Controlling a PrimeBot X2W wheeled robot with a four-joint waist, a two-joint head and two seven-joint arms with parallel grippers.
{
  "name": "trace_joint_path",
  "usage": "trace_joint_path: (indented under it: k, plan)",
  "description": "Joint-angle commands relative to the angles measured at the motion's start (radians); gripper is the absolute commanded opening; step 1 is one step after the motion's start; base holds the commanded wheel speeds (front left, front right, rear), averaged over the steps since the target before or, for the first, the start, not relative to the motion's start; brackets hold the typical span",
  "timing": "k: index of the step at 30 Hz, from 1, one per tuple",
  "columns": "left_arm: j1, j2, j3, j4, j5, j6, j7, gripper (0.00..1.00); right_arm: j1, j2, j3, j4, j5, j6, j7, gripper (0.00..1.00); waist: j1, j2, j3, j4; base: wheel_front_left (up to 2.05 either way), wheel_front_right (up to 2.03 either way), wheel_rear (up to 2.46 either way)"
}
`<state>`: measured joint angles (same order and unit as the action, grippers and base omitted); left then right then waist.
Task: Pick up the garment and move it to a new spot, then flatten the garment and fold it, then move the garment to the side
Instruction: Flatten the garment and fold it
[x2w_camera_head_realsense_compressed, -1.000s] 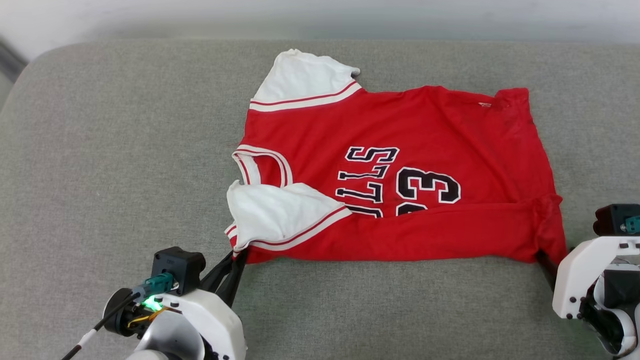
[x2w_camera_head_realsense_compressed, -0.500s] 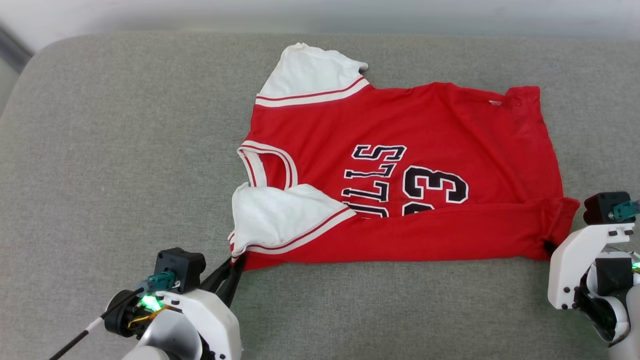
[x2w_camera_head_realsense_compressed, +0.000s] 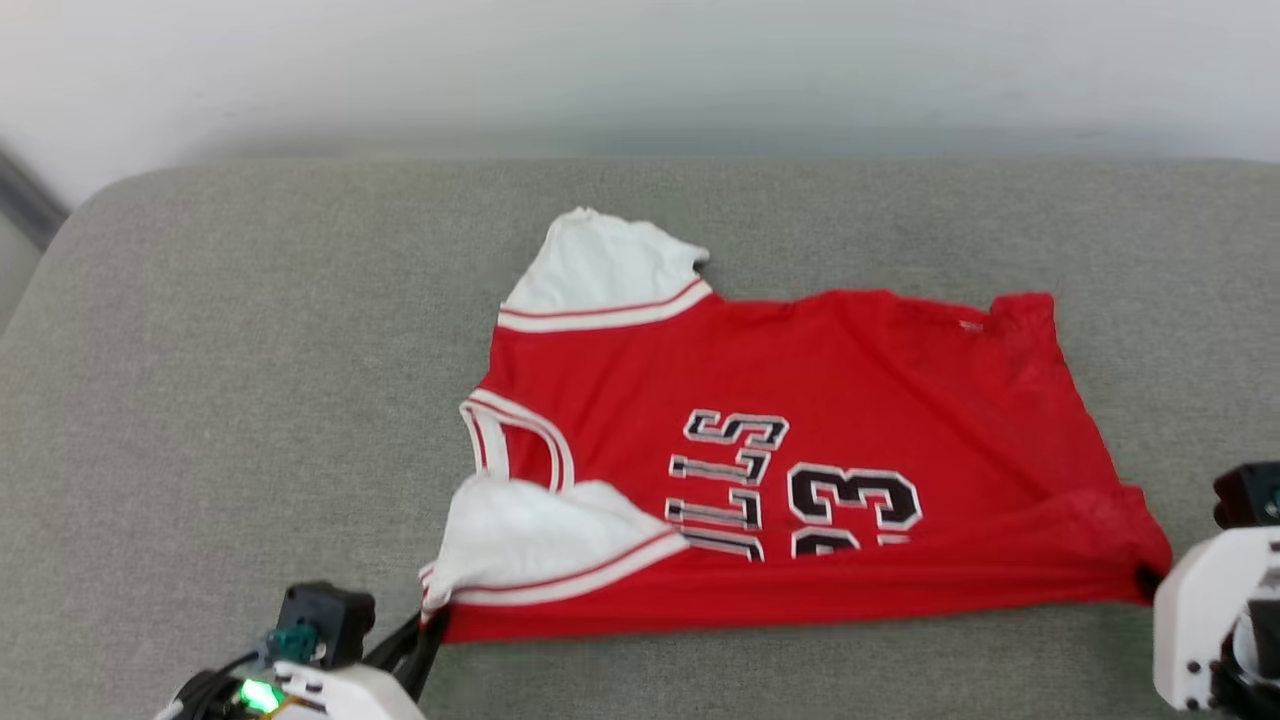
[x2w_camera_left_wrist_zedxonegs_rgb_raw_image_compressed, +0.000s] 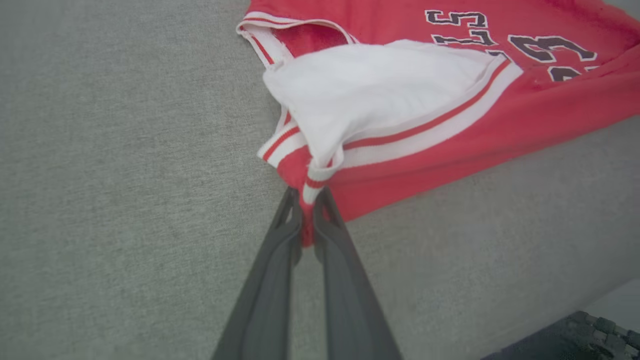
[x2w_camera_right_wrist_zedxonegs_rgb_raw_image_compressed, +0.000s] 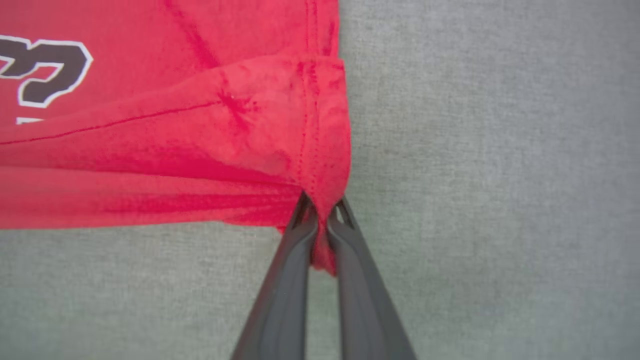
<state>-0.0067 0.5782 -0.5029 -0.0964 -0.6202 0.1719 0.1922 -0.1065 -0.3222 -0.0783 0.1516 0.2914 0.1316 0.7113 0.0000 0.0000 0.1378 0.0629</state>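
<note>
Garment (x2w_camera_head_realsense_compressed: 850, 400), apparently part-folded; left gripper (x2w_camera_left_wrist_zedxonegs_rgb_raw_image_compressed: 308, 199), right gripper (x2w_camera_right_wrist_zedxonegs_rgb_raw_image_compressed: 322, 206) pinch corners.

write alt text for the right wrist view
The right tool is shut on the corner of a red garment, fabric pinched between its two dark fingers. The garment lies on a grey cushion, part of a black white-outlined numeral showing at upper left.

The garment (x2w_camera_left_wrist_zedxonegs_rgb_raw_image_compressed: 415, 125) is pinched between the closed fingers of the left gripper (x2w_camera_left_wrist_zedxonegs_rgb_raw_image_compressed: 307, 210), its white sleeve bunched just beyond the fingertips.
</note>
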Motion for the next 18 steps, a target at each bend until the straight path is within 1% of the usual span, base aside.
trace_joint_path:
  k: [1,4,6,8,10,12,13,15,16,17,18]
  plan:
    - [0.025,0.017,0.004,-0.011,-0.003,0.011,0.005,0.0,0.038,-0.018,-0.014,-0.027,0.008,-0.002,0.017,0.0,0.0,0.0,-0.013,-0.012,0.0,0.0,0.0]
    - [0.071,0.034,-0.004,-0.039,-0.006,0.02,0.016,0.0,0.108,-0.03,-0.051,-0.098,0.016,-0.002,0.059,0.0,0.0,0.0,-0.019,-0.016,0.0,0.0,0.0]
    - [0.093,0.031,-0.01,-0.052,-0.015,0.024,0.017,0.0,0.153,-0.032,-0.078,-0.136,0.011,-0.002,0.084,0.0,0.0,0.0,-0.018,-0.017,0.0,0.0,0.0]
    - [0.108,0.023,-0.016,-0.048,-0.022,0.018,0.008,0.0,0.186,-0.022,-0.097,-0.158,0.011,-0.002,0.102,0.0,0.0,0.0,-0.014,-0.022,0.0,0.0,0.0]
    - [0.116,0.015,-0.028,-0.03,-0.026,0.007,0.006,0.0,0.205,-0.015,-0.102,-0.165,0.005,-0.002,0.109,0.0,0.0,0.0,-0.007,-0.026,0.0,0.0,0.0]
    - [0.109,0.009,-0.043,-0.001,-0.019,-0.003,0.006,0.0,0.206,0.019,-0.101,-0.157,0.039,-0.002,0.115,0.0,0.0,0.0,0.0,-0.031,0.0,0.0,0.0]
    - [0.102,0.003,-0.051,0.012,-0.019,-0.01,0.006,0.0,0.203,0.026,-0.102,-0.152,0.046,-0.002,0.117,0.0,0.0,0.0,0.003,-0.032,0.0,0.0,0.0]
    - [0.089,-0.009,-0.06,0.039,-0.024,-0.02,0.008,0.0,0.197,0.02,-0.096,-0.143,0.037,-0.002,0.114,0.01,0.0,0.0,0.008,-0.034,0.0,0.0,0.0]
    - [0.083,-0.009,-0.063,0.052,-0.022,-0.021,0.01,0.33,0.192,0.022,-0.092,-0.137,0.033,-0.002,0.109,0.44,0.0,0.0,0.01,-0.035,0.0,0.0,0.0]
    - [0.077,-0.01,-0.067,0.062,-0.017,-0.026,0.011,0.87,0.188,0.025,-0.09,-0.133,0.03,-0.002,0.106,1.0,0.0,0.0,0.012,-0.036,0.0,0.0,0.0]
    - [0.074,-0.013,-0.07,0.071,-0.016,-0.028,0.01,1.0,0.182,0.029,-0.091,-0.13,0.026,-0.002,0.102,1.0,0.0,0.0,0.012,-0.037,0.0,0.0,0.0]
